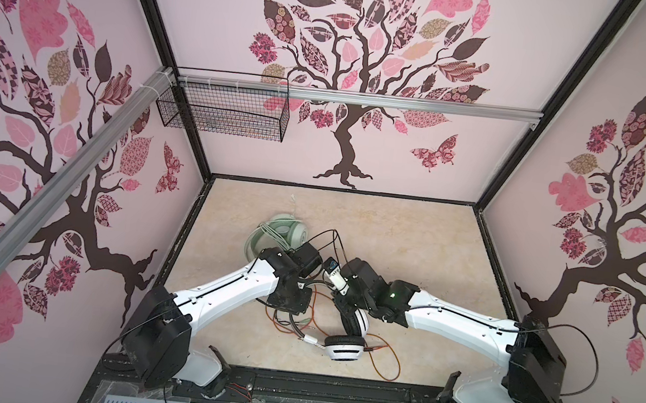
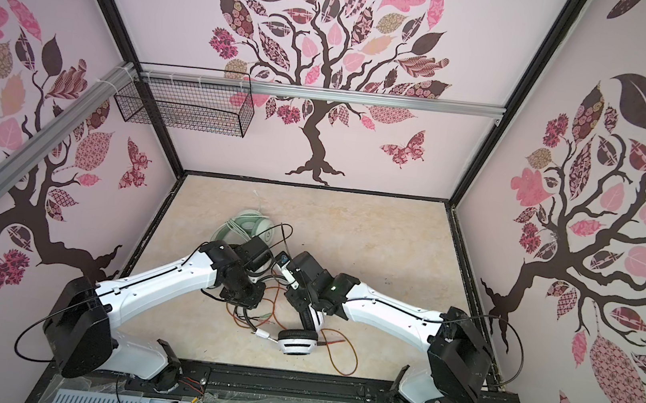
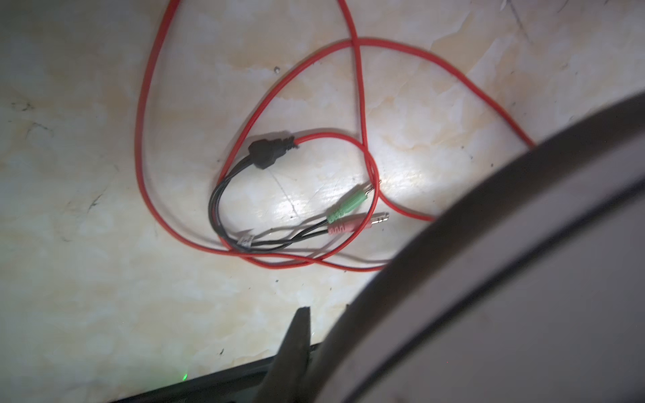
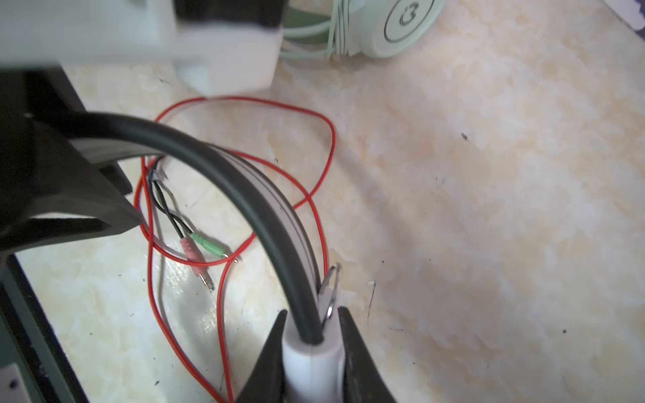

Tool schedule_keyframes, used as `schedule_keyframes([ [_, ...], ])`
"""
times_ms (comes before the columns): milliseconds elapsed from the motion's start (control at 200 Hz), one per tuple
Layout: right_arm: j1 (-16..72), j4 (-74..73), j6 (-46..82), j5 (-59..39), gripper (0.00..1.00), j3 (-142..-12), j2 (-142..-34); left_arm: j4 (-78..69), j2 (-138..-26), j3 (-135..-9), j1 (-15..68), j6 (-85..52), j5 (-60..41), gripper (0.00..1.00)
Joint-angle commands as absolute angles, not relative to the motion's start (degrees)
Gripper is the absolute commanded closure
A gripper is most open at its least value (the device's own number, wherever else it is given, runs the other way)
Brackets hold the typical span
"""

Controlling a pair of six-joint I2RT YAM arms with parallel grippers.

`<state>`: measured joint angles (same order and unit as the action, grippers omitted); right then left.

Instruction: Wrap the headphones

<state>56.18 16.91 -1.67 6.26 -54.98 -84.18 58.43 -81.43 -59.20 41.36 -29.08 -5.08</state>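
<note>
A black wire basket is hung on an aluminium rail at 11 o'clock on the back wall, well apart from the work; the beige marbled tabletop is enclosed by tree-patterned walls. The mint-green plastic over-ear headset is seen at 11 o'clock of the table's centre, its pale green cable bunched against a cup; it is partly covered by the left wrist in both top views. The white-and-black over-ear headset is found at 6 o'clock near the front edge, one round cup on the table; its thin black band is arched up toward the wrists. Its orange-red cable is spread in loose, self-crossing loops from centre to 5 o'clock; a black splitter, a green jack plug and a pink jack plug are seen inside the loops.

The left arm and right arm are stretched in from 7 and 5 o'clock, wrists bent down, nearly meeting at centre. The right gripper is clamped on the band's white end piece, a finger pressed to each side. The left gripper is held just beside the band; one finger is shown, the other hidden by the blurred band; whether anything is pinched cannot be told.
</note>
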Motion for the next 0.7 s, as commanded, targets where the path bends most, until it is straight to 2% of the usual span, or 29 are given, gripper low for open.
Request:
schedule_keyframes([
  [0, 56.09, 16.42, -0.03, 8.58, 0.92, -51.47, -81.6, 49.81, -78.69, -55.59, 40.96, -32.09, -3.06, 0.58],
  [55, 55.92, 16.02, 0.02, 8.97, 0.92, -50.42, -81.71, 48.53, -77.63, -55.37, 41.0, -32.39, -2.5, 0.51],
  [155, 55.5, 15.29, 0.0, 8.93, 0.92, -49.6, -82.11, 47.08, -76.67, -55.46, 41.01, -31.91, -2.86, 0.47],
  [335, 54.48, 13.76, -0.09, 7.77, 0.89, -49.46, -83.29, 48.77, -80.22, -57.42, 41.01, -30.52, -2.42, 0.51],
  [415, 53.87, 13.55, -0.01, 6.59, 0.7, -49.58, -83.94, 47.66, -81.86, -57.09, 40.96, -29.59, -4.17, 0.53],
  [435, 53.72, 13.63, -0.06, 6.24, 0.64, -49.58, -84.1, 47.37, -82.12, -56.86, 40.96, -29.6, -4.36, 0.54],
  [485, 53.47, 13.86, -0.26, 5.64, 0.4, -49.7, -84.51, 46.78, -82.47, -56.45, 40.97, -29.68, -3.91, 0.54],
  [500, 53.42, 14.07, -0.26, 5.63, 0.37, -49.74, -84.6, 46.69, -82.59, -56.39, 40.97, -29.64, -3.65, 0.54],
  [580, 53.19, 16.51, -0.33, 5.2, 0.28, -50.79, -84.69, 46.67, -82.62, -56.29, 40.99, -29.62, -2.03, 0.55],
  [695, 53.11, 18.67, 0.21, 4.36, 0.21, -51.24, -82.07, 47.37, -83.94, -56.65, 41.0, -29.63, -0.85, 0.55],
])
